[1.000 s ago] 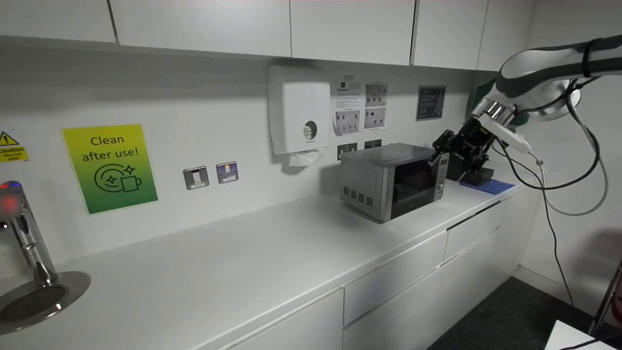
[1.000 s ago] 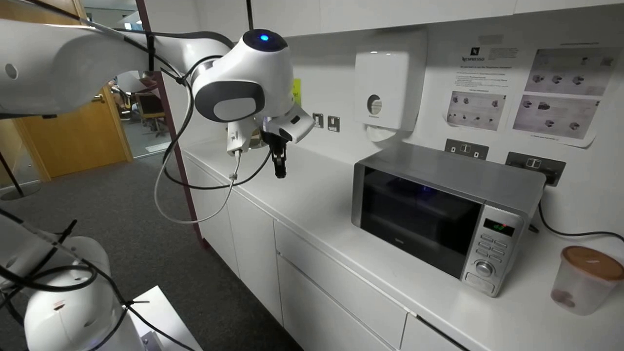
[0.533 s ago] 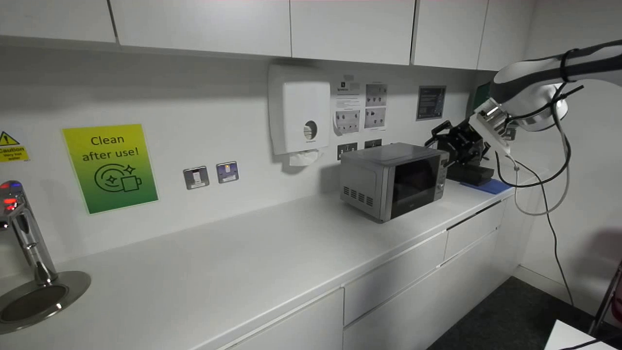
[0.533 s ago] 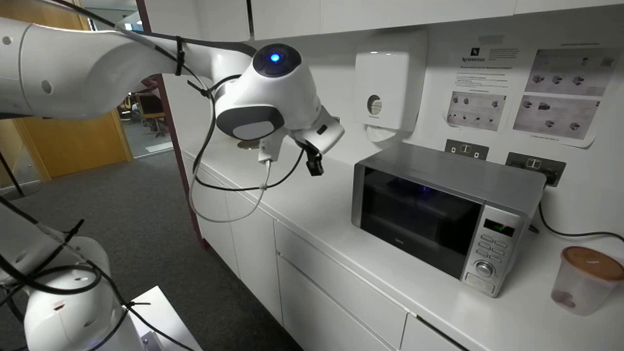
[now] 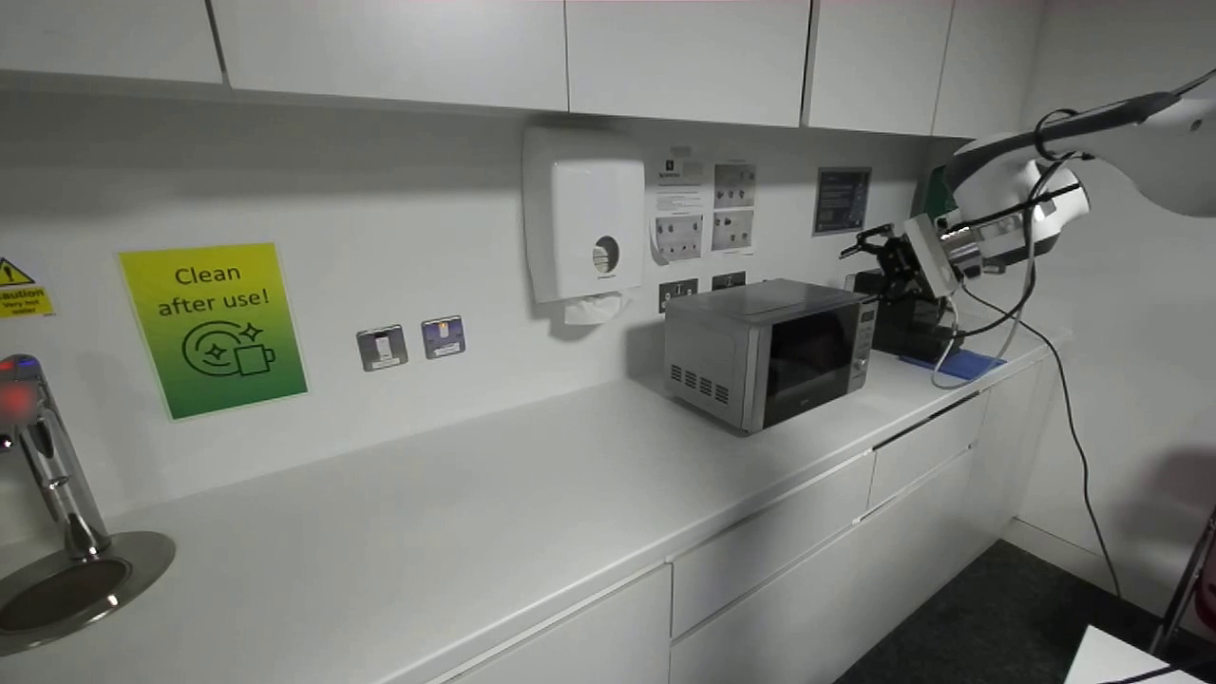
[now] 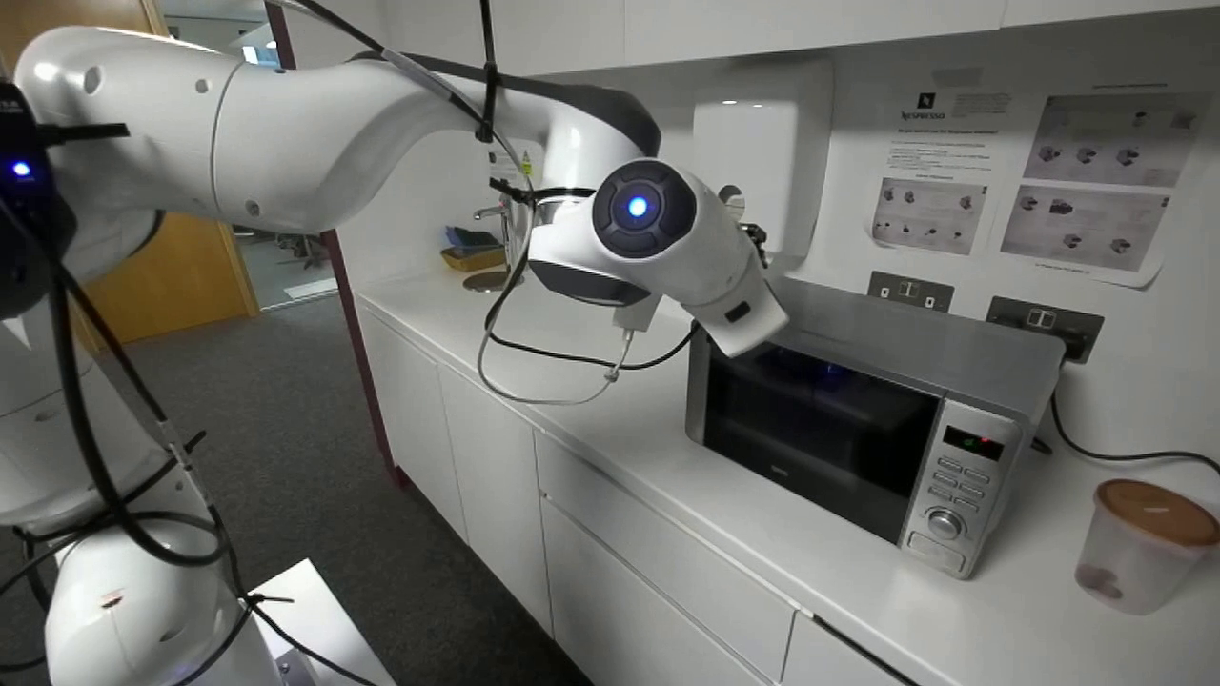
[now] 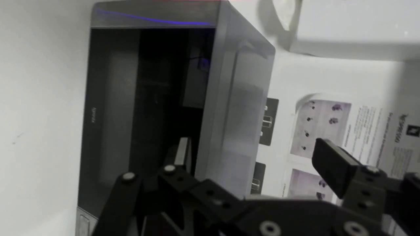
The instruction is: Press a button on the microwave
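The silver-grey microwave [image 5: 712,356] stands on the counter, and it also shows in an exterior view [image 6: 939,338] with its door shut. Its control strip [image 6: 961,486] has a lit green display, small buttons and a round knob. In the wrist view the microwave [image 7: 242,108] appears turned sideways, with only a corner of the control strip [image 7: 84,225] at the bottom left. My gripper [image 7: 252,147] is open and empty, its fingers pointing towards the microwave and the wall. In an exterior view the gripper [image 5: 861,274] appears near the microwave's control end. Elsewhere the wrist mostly hides it.
A white dispenser [image 5: 584,218] hangs on the wall under the cupboards [image 5: 684,62]. A black appliance [image 5: 907,328] and a blue mat [image 5: 964,364] are on the counter past the microwave. A clear tub with an orange lid [image 6: 1153,514] stands beside the control strip. Cables hang from the arm.
The arm has moved in towards the microwave. The gripper has swung from pointing downwards to pointing more level, towards the wall. The microwave has not moved.
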You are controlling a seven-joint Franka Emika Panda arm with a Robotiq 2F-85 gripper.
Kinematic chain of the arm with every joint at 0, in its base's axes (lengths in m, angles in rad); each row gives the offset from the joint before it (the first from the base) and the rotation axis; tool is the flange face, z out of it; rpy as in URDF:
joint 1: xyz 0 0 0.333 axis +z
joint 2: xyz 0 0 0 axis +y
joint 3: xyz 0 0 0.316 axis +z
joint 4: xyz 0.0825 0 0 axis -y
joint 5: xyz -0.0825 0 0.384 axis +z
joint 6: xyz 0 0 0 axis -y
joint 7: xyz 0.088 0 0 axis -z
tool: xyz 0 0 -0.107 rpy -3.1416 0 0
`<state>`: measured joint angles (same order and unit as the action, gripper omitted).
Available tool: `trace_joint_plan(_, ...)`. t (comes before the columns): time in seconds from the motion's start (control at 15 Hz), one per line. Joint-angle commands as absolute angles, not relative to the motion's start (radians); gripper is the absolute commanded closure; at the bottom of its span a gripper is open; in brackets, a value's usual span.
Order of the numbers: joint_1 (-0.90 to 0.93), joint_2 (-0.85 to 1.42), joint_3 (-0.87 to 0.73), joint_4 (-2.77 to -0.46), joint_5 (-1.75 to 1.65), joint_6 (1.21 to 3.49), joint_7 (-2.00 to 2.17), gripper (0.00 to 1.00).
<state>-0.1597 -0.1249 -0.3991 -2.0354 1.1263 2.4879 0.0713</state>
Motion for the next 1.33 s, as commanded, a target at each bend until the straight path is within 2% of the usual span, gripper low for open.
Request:
trace_joint_plan(0.0, -0.124, -0.083, -0.42, -1.974, 1.406, 2.561, -0.131, 0.0)
trace_joint_plan(0.07, -0.178, -0.073, -0.365, -1.964, 1.454, 2.534, -0.23, 0.0)
trace_joint_plan(0.53, -0.214, -0.054, -0.348, -1.968, 1.744, 2.392, -0.758, 0.0)
trace_joint_plan(0.6, -0.212, -0.073, -0.326, -1.991, 1.663, 2.446, -0.632, 0.0)
trace_joint_plan(1.27, -0.224, -0.062, -0.328, -1.989, 1.708, 2.419, -0.721, 0.0)
